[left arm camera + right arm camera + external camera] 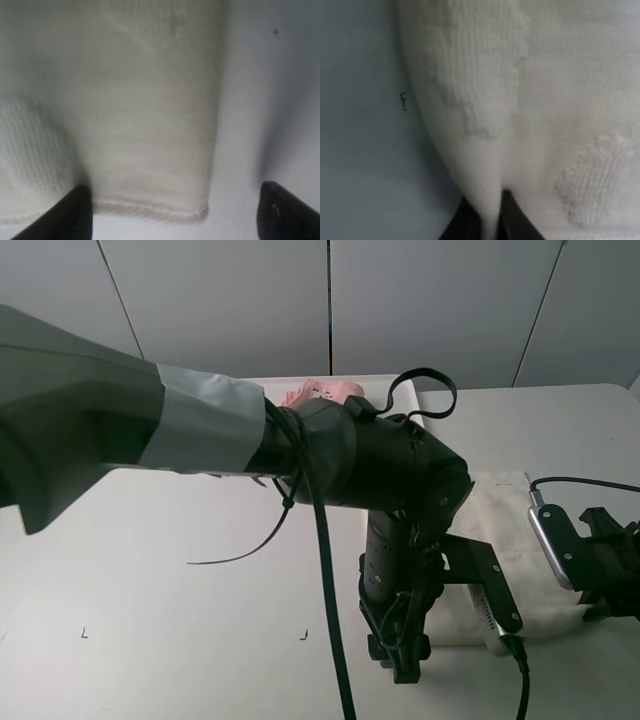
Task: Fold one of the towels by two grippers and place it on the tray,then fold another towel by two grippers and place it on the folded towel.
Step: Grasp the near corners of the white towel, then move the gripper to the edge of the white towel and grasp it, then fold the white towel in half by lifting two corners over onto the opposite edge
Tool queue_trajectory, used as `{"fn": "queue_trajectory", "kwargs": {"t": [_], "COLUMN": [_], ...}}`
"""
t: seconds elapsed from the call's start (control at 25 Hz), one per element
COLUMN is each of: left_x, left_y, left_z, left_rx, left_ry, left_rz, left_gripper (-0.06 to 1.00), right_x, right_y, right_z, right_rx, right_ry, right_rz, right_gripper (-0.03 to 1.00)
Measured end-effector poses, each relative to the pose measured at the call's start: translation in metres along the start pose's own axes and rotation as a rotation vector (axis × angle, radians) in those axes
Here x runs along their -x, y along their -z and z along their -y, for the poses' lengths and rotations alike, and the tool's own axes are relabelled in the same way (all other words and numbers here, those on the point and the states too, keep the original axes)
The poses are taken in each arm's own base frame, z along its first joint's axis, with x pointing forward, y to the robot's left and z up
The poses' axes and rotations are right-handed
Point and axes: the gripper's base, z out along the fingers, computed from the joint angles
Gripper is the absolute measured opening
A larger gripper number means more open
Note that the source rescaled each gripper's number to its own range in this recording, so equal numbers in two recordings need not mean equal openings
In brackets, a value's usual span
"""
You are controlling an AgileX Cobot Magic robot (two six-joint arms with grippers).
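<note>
A white towel (505, 530) lies on the table at the right. It also shows in the left wrist view (150, 115) and the right wrist view (560, 100). My left gripper (175, 215) is open, its dark fingertips (75, 212) set on either side of the towel's near corner and edge. In the high view the left gripper (400, 655) points down at the towel's left front corner. My right gripper (487, 220) is shut on a pinched-up fold of the white towel, at the towel's right side (590, 575). A pink towel (322, 392) lies on the white tray (385, 385) at the back.
My left arm (200, 430) reaches across the middle of the high view and hides much of the table and tray. Cables (325, 570) hang from it. Small black marks (304, 635) are on the tabletop at the front left.
</note>
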Motion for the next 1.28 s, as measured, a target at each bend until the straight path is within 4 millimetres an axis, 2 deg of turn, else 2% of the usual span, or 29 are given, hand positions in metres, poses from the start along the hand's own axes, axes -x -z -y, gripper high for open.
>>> {"fn": "queue_trajectory", "kwargs": {"t": [1.0, 1.12, 1.28], "left_x": [0.0052, 0.0054, 0.0065], "left_y": [-0.0068, -0.0068, -0.0067], "left_z": [0.0051, 0.0042, 0.0026], "left_rx": [0.068, 0.078, 0.095], "left_ry": [0.014, 0.035, 0.074], "left_rz": [-0.026, -0.022, -0.007], "left_gripper": [0.86, 0.71, 0.42], "right_x": [0.0000, 0.0002, 0.0002], "right_y": [0.0000, 0.0000, 0.0000], "right_z": [0.0002, 0.0002, 0.0002], "right_rx": [-0.002, -0.002, -0.002], "right_ry": [-0.014, -0.021, -0.022], "right_rz": [0.000, 0.002, 0.002], "right_gripper": [0.02, 0.02, 0.02]}}
